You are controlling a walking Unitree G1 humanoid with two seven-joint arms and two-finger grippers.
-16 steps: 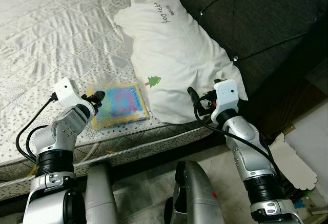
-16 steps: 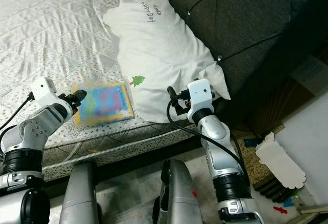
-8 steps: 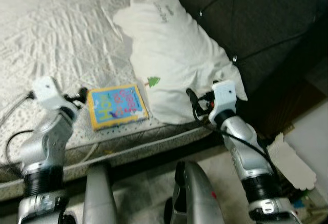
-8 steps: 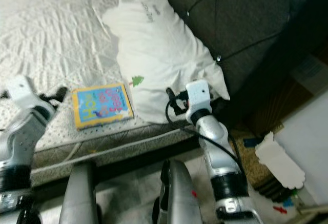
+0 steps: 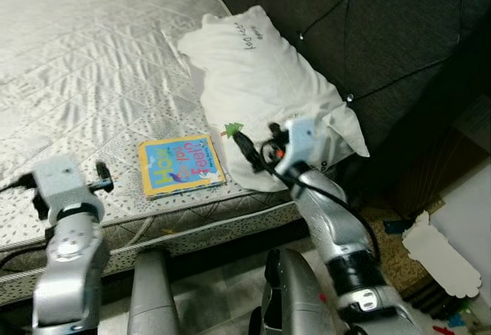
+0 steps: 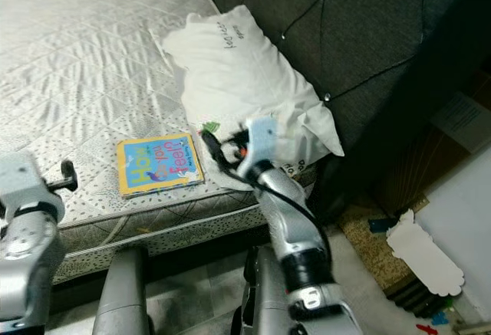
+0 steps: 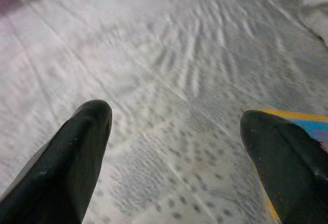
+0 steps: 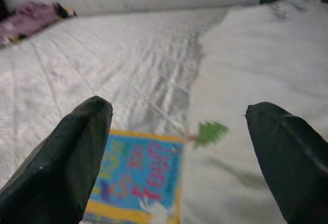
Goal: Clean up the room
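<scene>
A colourful children's book (image 5: 181,166) lies flat on the white quilted mattress (image 5: 77,59) near its front edge. A white pillow (image 5: 261,82) with a small green tree tag lies just right of it, against the headboard. My left gripper (image 5: 103,178) hovers low over the mattress left of the book, open and holding nothing; in its wrist view (image 7: 174,116) the book's corner (image 7: 302,124) sits beside one finger. My right gripper (image 5: 249,142) is above the pillow's front edge, open and pointing toward the book (image 8: 143,183), which lies a short way ahead of it.
A dark tufted headboard (image 5: 368,36) rises behind the pillow. On the floor at the right lies a white scalloped card (image 5: 445,254) among small clutter. Purple cloth (image 8: 31,16) sits at the far side of the bed. My legs stand against the bed frame.
The left gripper has drawn back left, away from the book. The right gripper has swung left over the pillow's edge toward the book. The camera has tilted up slightly.
</scene>
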